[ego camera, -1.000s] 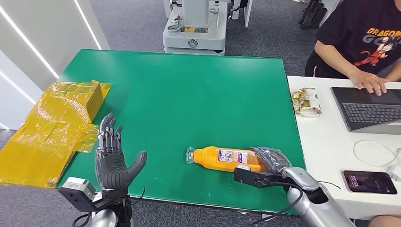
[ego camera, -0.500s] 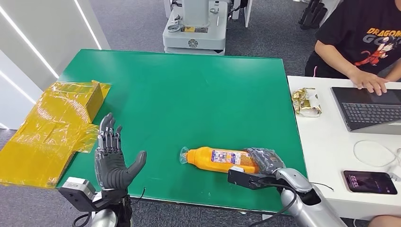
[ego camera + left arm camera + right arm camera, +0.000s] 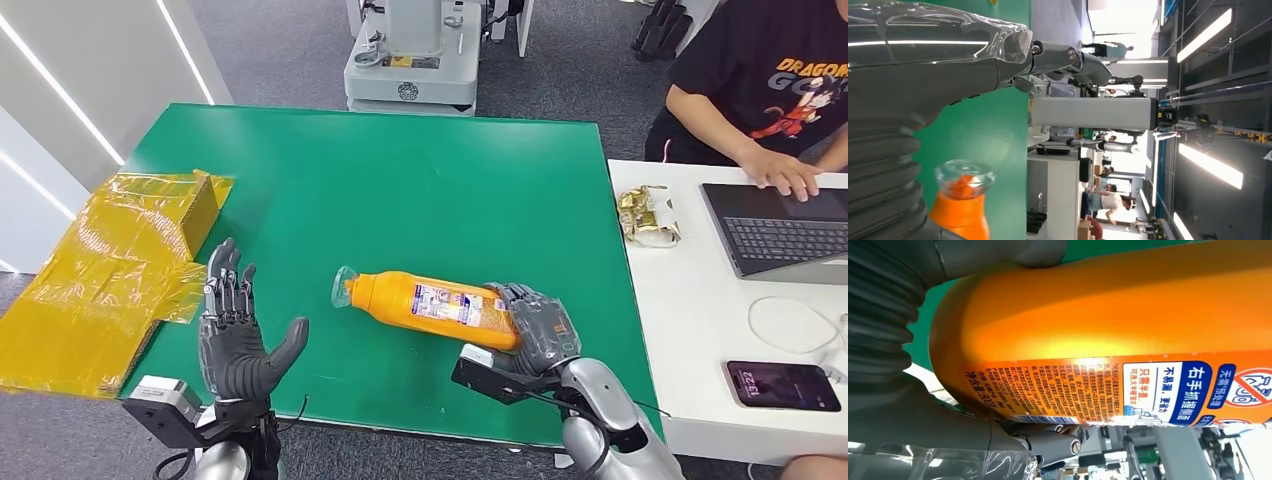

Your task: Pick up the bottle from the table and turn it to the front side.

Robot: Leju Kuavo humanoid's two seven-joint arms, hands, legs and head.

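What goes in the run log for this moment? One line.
right hand: grips orange bottle at base | bottle: tilted, cap end raised | left hand: open, empty, above green table edge

Count, from where I stand:
- 1 orange plastic bottle (image 3: 428, 304) with a clear cap and printed label, near right part of the green table top (image 3: 400, 190).
- 2 grey many-fingered robot hands: left hand (image 3: 236, 335) near left, right hand (image 3: 535, 325) near right.
- 1 flattened cardboard box wrapped in yellow film (image 3: 105, 270), left edge.
- 1 white side table (image 3: 690, 330), right.
- 1 grey laptop (image 3: 785, 232), 1 dark phone with lit screen (image 3: 782, 385), 1 gold foil snack pack (image 3: 648, 215), 1 white cable (image 3: 795, 322) on it.
- 1 person in a black printed T-shirt (image 3: 765, 80), far right.
- 1 white machine base (image 3: 412, 60), far centre.
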